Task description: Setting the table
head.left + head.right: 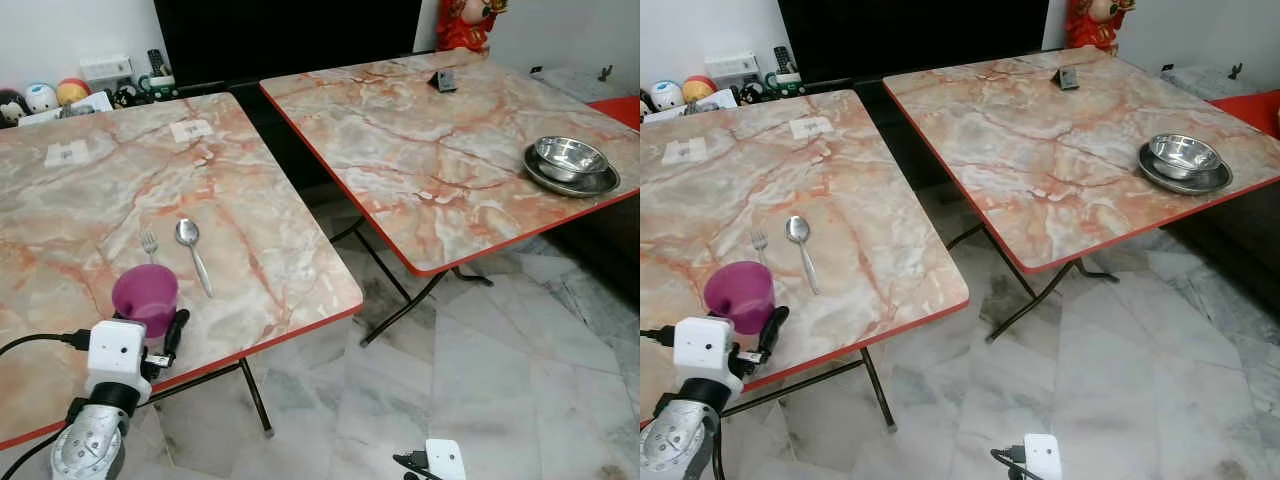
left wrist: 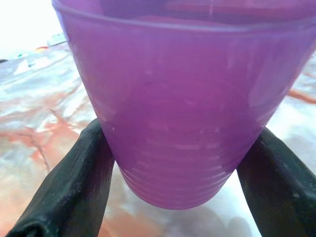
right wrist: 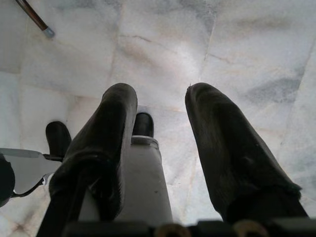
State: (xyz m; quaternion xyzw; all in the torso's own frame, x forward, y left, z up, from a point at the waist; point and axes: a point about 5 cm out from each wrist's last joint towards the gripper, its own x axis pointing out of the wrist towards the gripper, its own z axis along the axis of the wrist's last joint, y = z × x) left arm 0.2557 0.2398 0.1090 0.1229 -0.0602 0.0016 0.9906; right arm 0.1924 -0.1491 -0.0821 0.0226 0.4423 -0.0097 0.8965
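While its two black fingers (image 2: 74, 187) press against opposite sides of a purple cup (image 1: 146, 296), the left hand (image 1: 150, 335) pinches that cup near the front edge of the nearer desk (image 1: 270, 230). One fork (image 1: 150, 243) and one spoon (image 1: 192, 252) lie side by side just beyond the cup. Two marble-patterned desks stand apart, with a gap between them. On the farther desk (image 1: 420, 150), one steel bowl (image 1: 570, 156) sits in one steel plate (image 1: 590, 185) near its right edge. The right hand (image 3: 160, 148) hangs over the marble floor (image 1: 480, 380), fingers parted with nothing between them.
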